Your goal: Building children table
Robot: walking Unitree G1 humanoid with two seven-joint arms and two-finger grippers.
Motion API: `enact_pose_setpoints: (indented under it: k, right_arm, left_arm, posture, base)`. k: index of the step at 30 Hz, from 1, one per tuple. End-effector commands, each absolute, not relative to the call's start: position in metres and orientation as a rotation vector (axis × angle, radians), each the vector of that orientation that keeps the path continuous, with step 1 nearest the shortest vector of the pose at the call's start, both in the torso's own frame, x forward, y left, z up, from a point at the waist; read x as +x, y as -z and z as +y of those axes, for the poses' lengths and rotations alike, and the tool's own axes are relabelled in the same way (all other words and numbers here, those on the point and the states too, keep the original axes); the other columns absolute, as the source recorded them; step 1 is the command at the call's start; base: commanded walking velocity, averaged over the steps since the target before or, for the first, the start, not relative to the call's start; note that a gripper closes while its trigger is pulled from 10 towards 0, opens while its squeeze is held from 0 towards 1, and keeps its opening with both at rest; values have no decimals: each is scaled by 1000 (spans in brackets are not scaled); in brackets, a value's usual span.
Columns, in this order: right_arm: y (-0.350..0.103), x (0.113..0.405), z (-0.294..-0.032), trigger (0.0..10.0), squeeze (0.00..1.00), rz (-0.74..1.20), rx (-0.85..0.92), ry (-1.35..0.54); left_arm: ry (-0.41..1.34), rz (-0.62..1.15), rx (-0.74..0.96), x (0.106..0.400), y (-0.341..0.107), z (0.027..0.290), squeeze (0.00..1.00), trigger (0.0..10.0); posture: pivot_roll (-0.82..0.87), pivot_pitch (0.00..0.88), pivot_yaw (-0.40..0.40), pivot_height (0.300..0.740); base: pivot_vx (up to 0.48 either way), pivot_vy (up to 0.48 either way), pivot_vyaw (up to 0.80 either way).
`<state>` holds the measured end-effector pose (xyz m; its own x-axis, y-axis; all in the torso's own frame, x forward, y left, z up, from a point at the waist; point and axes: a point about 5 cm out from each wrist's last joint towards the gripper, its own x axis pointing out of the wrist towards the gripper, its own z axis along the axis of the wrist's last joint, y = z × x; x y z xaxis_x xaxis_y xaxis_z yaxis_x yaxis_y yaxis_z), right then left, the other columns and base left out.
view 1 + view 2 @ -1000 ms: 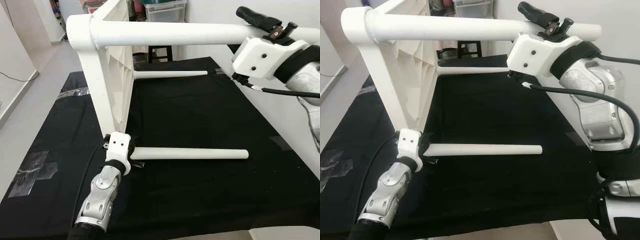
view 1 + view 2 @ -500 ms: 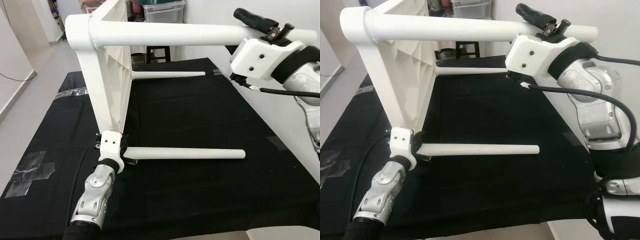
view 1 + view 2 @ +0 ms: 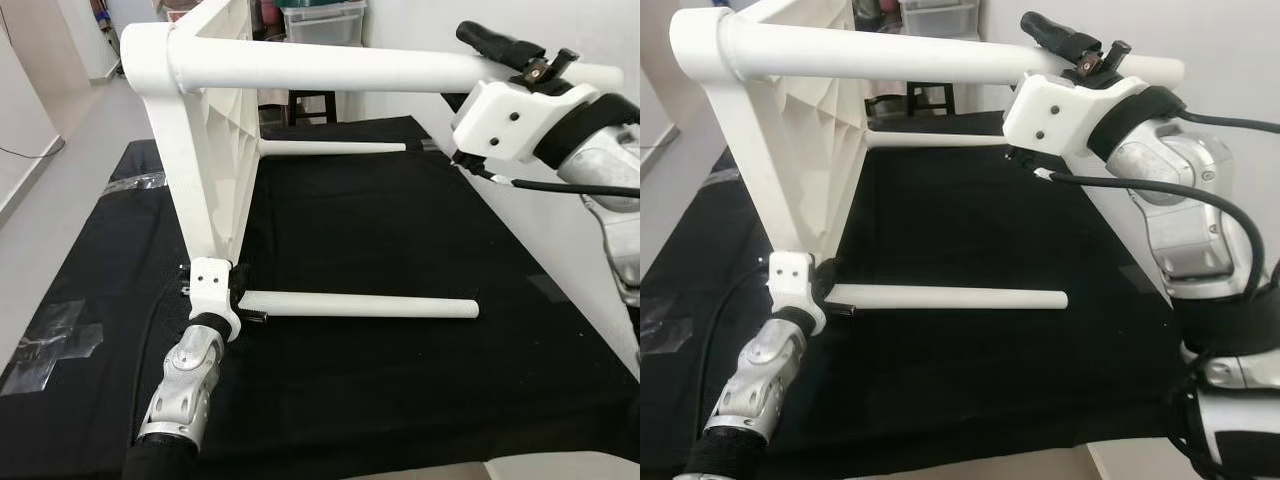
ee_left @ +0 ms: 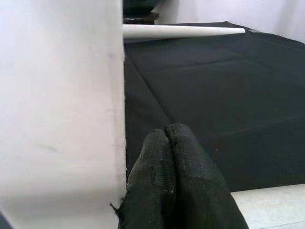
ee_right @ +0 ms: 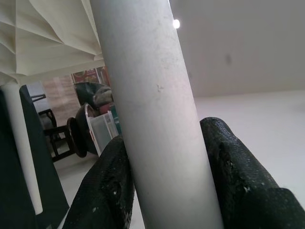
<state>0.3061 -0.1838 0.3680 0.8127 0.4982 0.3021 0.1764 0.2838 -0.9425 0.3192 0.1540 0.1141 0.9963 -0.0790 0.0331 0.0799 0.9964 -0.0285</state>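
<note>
Nearly built, by the look of it. Tabletop [image 3: 225, 150] standing on edge on the black cloth [image 3: 400, 250] over the desk, ribbed underside facing the robot's right. Three legs visible, all seated at corners and jutting out level: top leg [image 3: 330, 70] up high, near leg [image 3: 360, 306] low by the cloth, far leg [image 3: 335, 147] behind. Fourth corner hidden behind the slab, so no telling whether that leg is in.

Right pincer [image 5: 167, 176] clamped round the top leg near its free end, black fingers [image 5: 112, 186] pressed on either side of the white tube. Left pincer [image 4: 174, 176] down at the bottom corner by the root of the near leg, fingers pressed flat together with nothing visible between them, just beside the white edge of the tabletop.

Judged from this: leg fitting mostly done. Left to do, probably: checking that each leg is tight, confirming the fourth, then tipping the whole table onto its feet.
</note>
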Motion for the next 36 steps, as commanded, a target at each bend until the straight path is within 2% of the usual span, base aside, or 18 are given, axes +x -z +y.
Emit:
enact_pose_setpoints:
  k: [1,5,14,18,19,21,23,24,26,27,29,33,36]
  right_arm:
    - [-365,308,-182,0,0,-622,-1226,-261]
    - [-364,307,-182,0,0,-616,-1222,-265]
    - [-362,306,-184,0,0,-600,-1221,-260]
    - [-361,309,-194,0,0,-556,-1210,-201]
    - [-360,313,-205,0,0,-513,-1176,-138]
    - [-360,313,-205,0,0,-513,-1176,-138]
    - [-352,323,-243,0,0,-381,-1044,58]
    - [-352,323,-243,0,0,-381,-1044,58]
    - [-335,329,-276,0,0,-249,-893,199]
    - [-335,329,-276,0,0,-249,-893,199]
    - [-317,331,-286,0,0,-174,-804,236]
    - [-296,333,-285,0,0,-108,-725,227]
    - [-244,333,-264,0,0,21,-540,143]
  left_arm:
    - [25,-12,-52,322,-110,169,0,10000]
    - [42,-51,-46,335,-125,166,0,10000]
    - [26,-66,-40,341,-130,173,0,10000]
    - [12,-67,-33,339,-129,178,0,10000]
    - [3,-73,-29,337,-131,182,0,10000]
    - [3,-73,-29,337,-131,182,0,10000]
    - [-29,-113,1,337,-144,197,0,10000]
    - [-29,-113,1,337,-144,197,0,10000]
    - [-81,-192,49,338,-175,223,0,10000]
    - [-81,-192,49,338,-175,223,0,10000]
    - [-118,-261,84,339,-203,242,0,10000]
    - [-139,-328,121,340,-232,257,0,10000]
    - [-171,-460,206,338,-292,282,0,10000]
  posture:
    - [-149,24,6,740]
    - [-149,29,5,740]
    - [-152,39,15,740]
    - [-146,43,16,740]
    - [-139,42,16,740]
    - [-139,42,16,740]
    - [-120,39,16,740]
    - [-120,39,16,740]
    - [-102,36,16,740]
    - [-102,36,16,740]
    - [-81,31,15,740]
    - [-72,31,16,740]
    - [-50,26,13,740]
  base:
    - [0,0,0]
    - [0,0,0]
    - [0,0,0]
    - [0,0,0]
    - [0,0,0]
    - [0,0,0]
    - [0,0,0]
    - [0,0,0]
    - [0,0,0]
    - [0,0,0]
    - [0,0,0]
    - [0,0,0]
    - [0,0,0]
